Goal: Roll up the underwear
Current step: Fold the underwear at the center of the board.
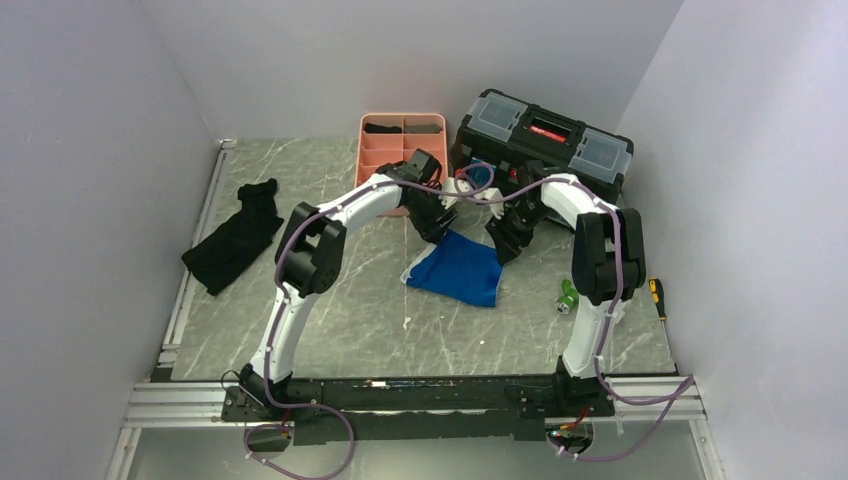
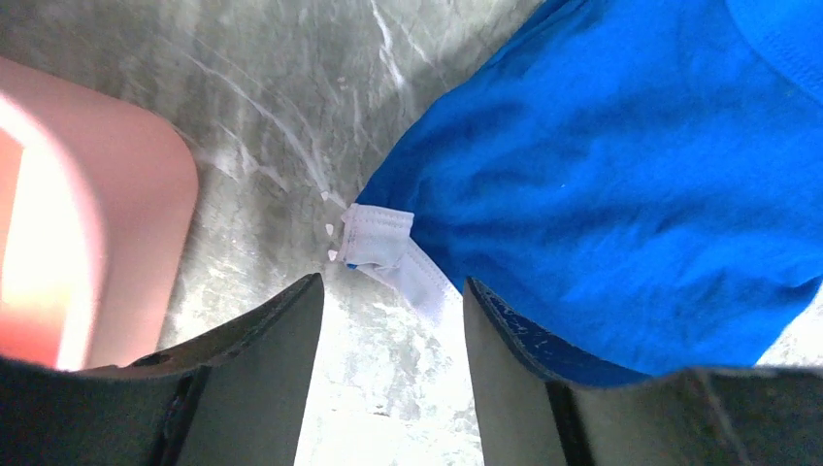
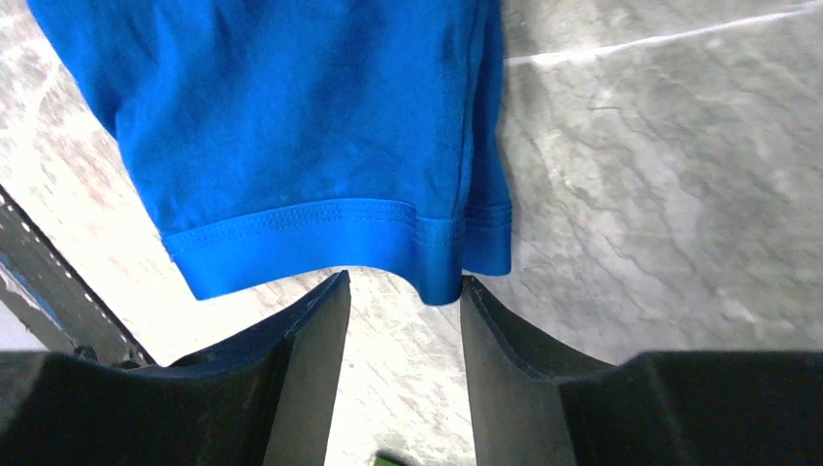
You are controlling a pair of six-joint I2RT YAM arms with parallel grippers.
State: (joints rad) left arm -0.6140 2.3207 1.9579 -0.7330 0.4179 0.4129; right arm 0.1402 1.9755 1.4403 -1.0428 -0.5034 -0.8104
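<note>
Underwear (image 1: 455, 268) just beyond left end effector (image 2: 393, 282) and right end effector (image 3: 405, 278), both parted, empty.

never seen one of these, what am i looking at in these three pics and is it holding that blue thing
Two white robot arms are bolted at the near edge of a grey marbled table. The wide picture looks down from above and behind them. The other two come from a camera on each wrist, so the dark prongs at the bottom are that arm's own fingers. On the table lie a bright-blue fabric underwear garment, a pink plastic divided tray, a black plastic toolbox and a crumpled black cloth. The left end effector and right end effector both stand open at the garment's far edge, holding nothing.
</note>
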